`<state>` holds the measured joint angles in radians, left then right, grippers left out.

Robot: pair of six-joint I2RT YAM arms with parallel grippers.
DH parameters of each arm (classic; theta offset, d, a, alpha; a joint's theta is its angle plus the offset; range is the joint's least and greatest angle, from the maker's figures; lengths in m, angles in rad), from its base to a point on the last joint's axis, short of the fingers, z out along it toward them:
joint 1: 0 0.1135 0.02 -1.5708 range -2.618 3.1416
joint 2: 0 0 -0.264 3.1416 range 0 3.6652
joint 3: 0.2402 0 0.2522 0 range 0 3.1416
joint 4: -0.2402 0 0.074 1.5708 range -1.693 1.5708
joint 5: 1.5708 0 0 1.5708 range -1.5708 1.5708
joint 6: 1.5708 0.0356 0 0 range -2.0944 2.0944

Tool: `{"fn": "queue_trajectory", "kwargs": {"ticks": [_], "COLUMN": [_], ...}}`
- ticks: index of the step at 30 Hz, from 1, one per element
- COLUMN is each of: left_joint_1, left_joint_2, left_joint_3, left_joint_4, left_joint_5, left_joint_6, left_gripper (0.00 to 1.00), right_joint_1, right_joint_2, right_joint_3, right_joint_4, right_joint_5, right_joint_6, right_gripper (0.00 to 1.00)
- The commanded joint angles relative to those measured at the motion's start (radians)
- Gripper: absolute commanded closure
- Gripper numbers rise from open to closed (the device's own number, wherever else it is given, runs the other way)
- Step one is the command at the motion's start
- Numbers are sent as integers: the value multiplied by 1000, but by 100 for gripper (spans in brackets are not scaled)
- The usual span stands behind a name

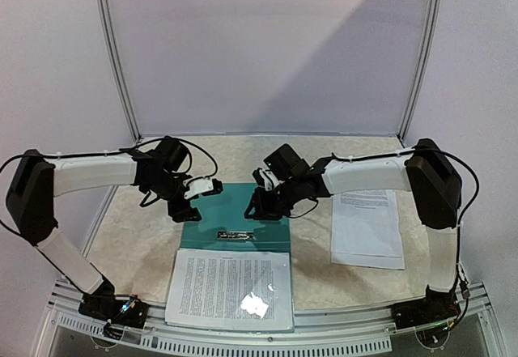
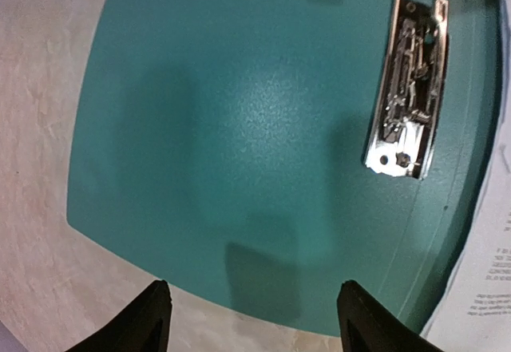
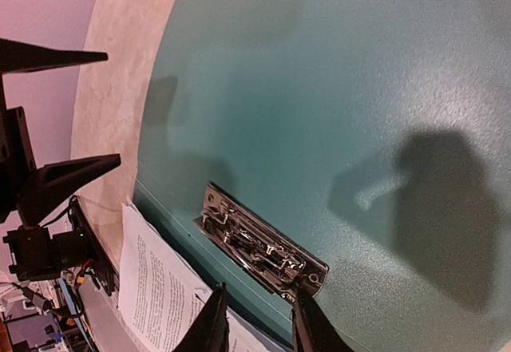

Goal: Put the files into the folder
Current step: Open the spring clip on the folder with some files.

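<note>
The teal folder (image 1: 235, 211) lies open at the table's middle, its silver clip (image 1: 235, 235) near the spine. A stack of printed files (image 1: 231, 288) lies on its front cover, by the near edge. My left gripper (image 1: 181, 211) hovers over the folder's left edge, open, with nothing between its fingers (image 2: 152, 320). My right gripper (image 1: 263, 210) hangs over the folder's right part. Its jaws stand a little apart above the spine, next to the clip (image 3: 259, 244), and are empty. The folder (image 2: 255, 128), clip (image 2: 406, 88) and files (image 2: 487, 276) show in the left wrist view.
Another printed sheet (image 1: 368, 227) lies on the marbled table (image 1: 137, 244) to the right of the folder, under the right arm. In the right wrist view the left arm's fingers (image 3: 56, 180) show at the far left, and the files (image 3: 160, 288) lie below the clip.
</note>
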<state>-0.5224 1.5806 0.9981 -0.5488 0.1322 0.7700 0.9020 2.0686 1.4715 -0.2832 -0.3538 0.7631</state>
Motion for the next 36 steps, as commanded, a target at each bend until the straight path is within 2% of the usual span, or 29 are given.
{"fn": "queue_trajectory", "kwargs": {"ticks": [1,7,18,36], "left_joint_1": [-13,-22,-49,-93], "left_joint_2": [77,93,121,136], "left_joint_3": [-27,-87,-135,-146], "left_joint_4": [65,90,117,136], "left_joint_5": [-52,-83,-129,-214], "left_joint_6": [51,42,31,27], "left_gripper": [27,28,32,36], "right_joint_1": [-7,-6,-7,-7], "right_joint_2": [55,78,81,134], "right_joint_3": [-21,-64,-107,-132], "right_joint_4": [21,27,68,58], "right_joint_5": [-72,-96,-135,-109], "right_joint_6": [42,60,78,82], "right_gripper": [75,86,87,99]}}
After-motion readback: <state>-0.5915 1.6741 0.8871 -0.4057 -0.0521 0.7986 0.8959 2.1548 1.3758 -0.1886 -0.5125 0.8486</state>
